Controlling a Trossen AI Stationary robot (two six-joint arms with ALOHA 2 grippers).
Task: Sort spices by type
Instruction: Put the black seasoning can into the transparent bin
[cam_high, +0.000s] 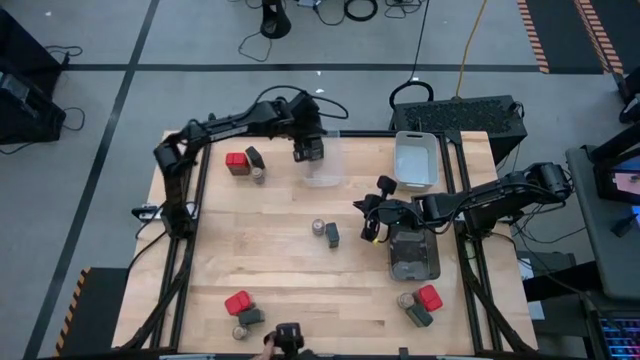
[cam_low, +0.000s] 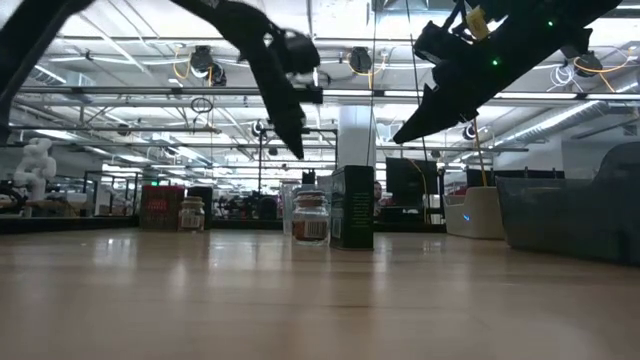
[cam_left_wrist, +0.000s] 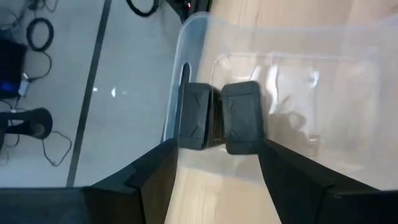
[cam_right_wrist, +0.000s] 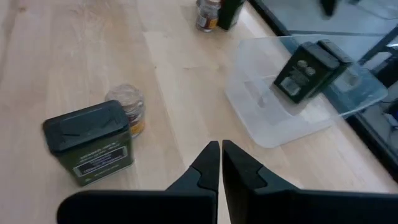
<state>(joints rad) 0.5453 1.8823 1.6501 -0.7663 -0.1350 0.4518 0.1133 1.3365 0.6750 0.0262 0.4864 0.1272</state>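
Observation:
Spices stand in groups on the wooden table: a red tin (cam_high: 236, 163), dark tin (cam_high: 254, 156) and jar (cam_high: 258, 175) at the far left. A jar (cam_high: 318, 228) and dark tin (cam_high: 332, 235) stand mid-table. Further trios stand near left (cam_high: 240, 305) and near right (cam_high: 428, 297). Two dark tins stand side by side inside the clear bin (cam_right_wrist: 273, 127). My left gripper (cam_left_wrist: 219, 143) hangs open above it, the tins' lids (cam_left_wrist: 242, 115) showing between its fingertips. My right gripper (cam_right_wrist: 219, 149) is shut, in the air beside the mid-table pair.
A white bin (cam_high: 415, 158) sits at the far right. A dark bin (cam_high: 413, 255) lies under the right arm. Bare wood stretches between the groups. A dark camera mount (cam_high: 288, 338) stands at the near edge.

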